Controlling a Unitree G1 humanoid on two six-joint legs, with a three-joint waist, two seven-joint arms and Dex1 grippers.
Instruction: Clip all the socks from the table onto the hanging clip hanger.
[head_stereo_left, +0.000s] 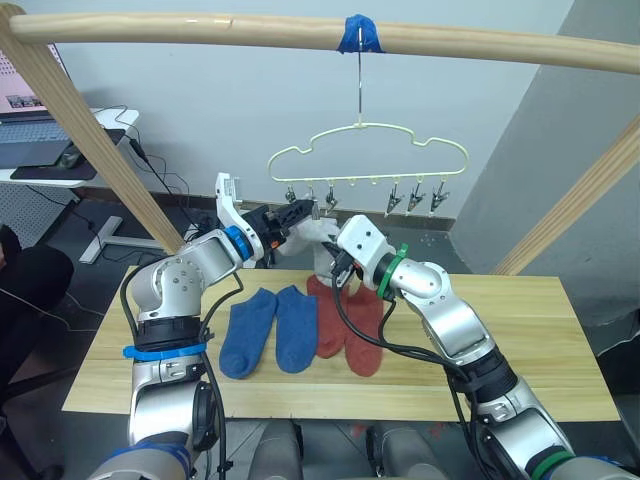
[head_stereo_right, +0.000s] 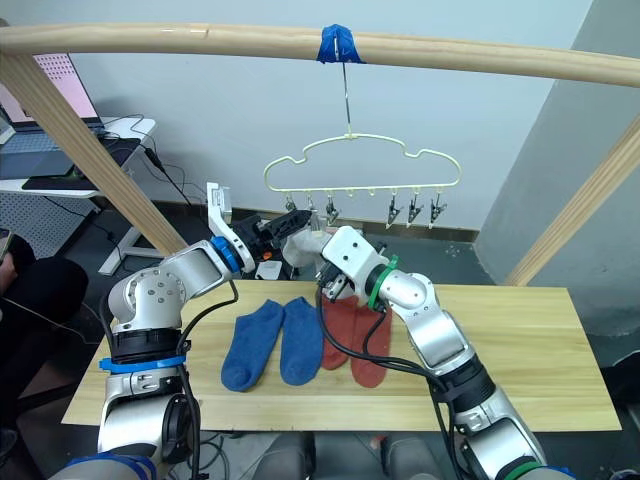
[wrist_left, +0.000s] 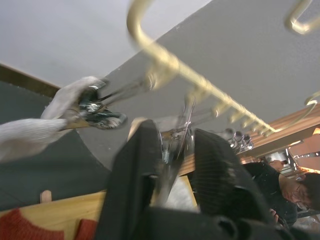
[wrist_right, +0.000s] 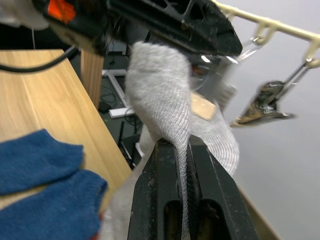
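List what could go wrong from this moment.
1. The right gripper pinches only a thin fold of the grey sock; it could slip before it is clipped.
2. The left gripper squeezes a clip on the hanger, which hangs from one hook and may swing, spoiling alignment.
3. Another grey sock is held by its edge and could be knocked loose.

Head eyes look down over table (head_stereo_left: 520, 340); wrist cams close on clip hanger (head_stereo_left: 370, 160).

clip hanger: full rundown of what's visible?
The clip hanger is thin pale-yellow wire with a wavy cloud outline. Its metal hook hangs from blue tape on the wooden pole. Small metal clips hang along its lower bar. The left pincer is squeezing one clip near its left end; a grey sock hangs from a neighbouring clip.
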